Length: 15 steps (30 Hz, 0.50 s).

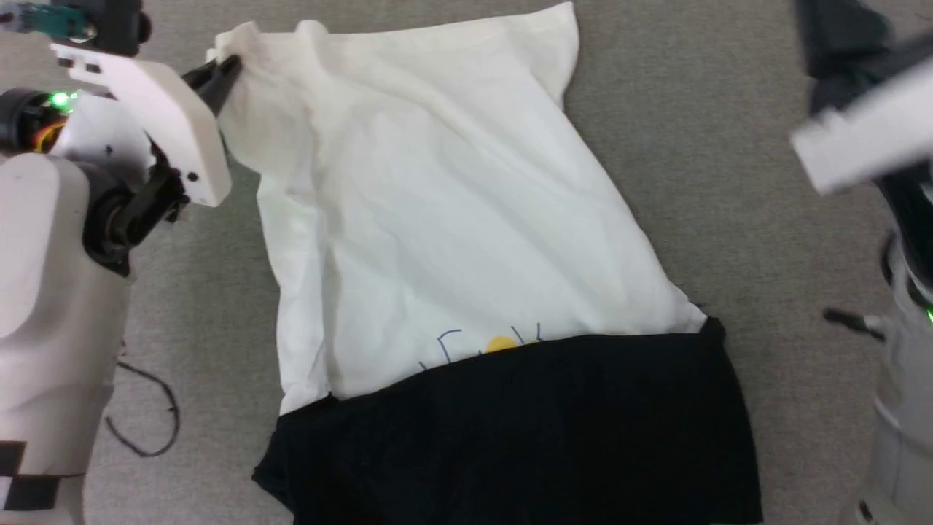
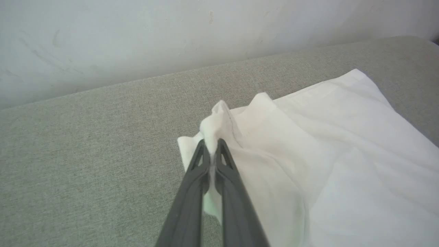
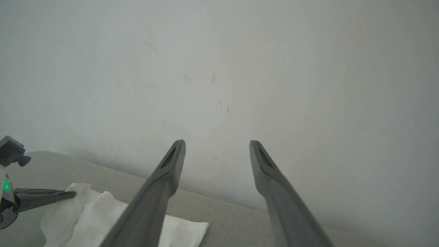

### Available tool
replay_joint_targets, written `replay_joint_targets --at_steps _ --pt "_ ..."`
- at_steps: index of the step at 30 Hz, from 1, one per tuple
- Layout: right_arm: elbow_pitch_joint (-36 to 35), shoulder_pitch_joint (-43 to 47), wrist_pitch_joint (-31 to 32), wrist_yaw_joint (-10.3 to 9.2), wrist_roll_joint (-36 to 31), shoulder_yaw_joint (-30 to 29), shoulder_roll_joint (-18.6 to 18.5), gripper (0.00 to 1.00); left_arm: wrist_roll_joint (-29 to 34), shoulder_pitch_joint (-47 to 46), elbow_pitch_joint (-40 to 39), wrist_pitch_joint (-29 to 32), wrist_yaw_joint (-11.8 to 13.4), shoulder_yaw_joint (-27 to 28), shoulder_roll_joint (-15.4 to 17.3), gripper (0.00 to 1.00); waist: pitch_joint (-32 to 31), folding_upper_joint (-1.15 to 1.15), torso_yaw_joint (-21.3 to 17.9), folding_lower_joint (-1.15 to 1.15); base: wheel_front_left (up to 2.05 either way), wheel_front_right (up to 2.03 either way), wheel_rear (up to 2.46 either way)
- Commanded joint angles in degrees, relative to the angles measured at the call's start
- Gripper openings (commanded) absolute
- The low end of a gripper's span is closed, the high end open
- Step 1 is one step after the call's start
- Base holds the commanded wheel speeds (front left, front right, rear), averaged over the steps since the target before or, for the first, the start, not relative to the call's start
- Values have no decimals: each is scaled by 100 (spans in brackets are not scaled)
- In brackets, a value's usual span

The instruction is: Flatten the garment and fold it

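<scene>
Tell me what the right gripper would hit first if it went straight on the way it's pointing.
Probably the wall: the open right gripper aims at it, above the grey surface, with nothing seen between. The garment lies lower in that view, off that line. Depth is unclear.

1. Left arm [image 1: 44,292]: smooth cream shell, with a black joint [image 1: 120,219] and a flat white plate [image 1: 164,124] with dark screw dots.
2. Green light [image 1: 60,98] with orange-yellow wires [image 1: 45,135] beside it.
3. Black square markings [image 1: 22,477] on the shell.
4. Right arm [image 1: 867,138]: white, blurred, perhaps ribbed grey lower down.
5. Right gripper [image 3: 216,144]: fingers [image 3: 161,185] long, dark grey, tapered, slotted near the tips.
</scene>
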Motion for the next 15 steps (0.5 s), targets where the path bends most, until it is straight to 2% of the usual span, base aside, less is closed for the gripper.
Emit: replay_joint_targets --at_steps 1,4,7,11,15 --pt "193 -86 162 -3 23 15 13 100 -26 -42 -32 -43 -34 -6 -51 0 89 0 139 1 0 0 0" --pt "1077 -503 953 -3 26 -202 127 100 -48 -164 -89 -101 -42 -73 -169 0 243 0 257 1 0 0 0" --pt "1745 -827 1483 -3 -267 -430 187 100 -49 -285 -110 -152 -51 -169 -268 0 382 0 383 1 0 0 0" --pt "2353 -1144 1689 -3 -619 -568 212 100 -59 -453 -115 -198 -63 -299 -375 0 573 0 556 1 0 0 0" --pt "2794 -1308 1816 -3 -545 -655 219 100 -82 -624 -108 -249 -74 -423 -455 0 764 0 722 1 0 0 0"
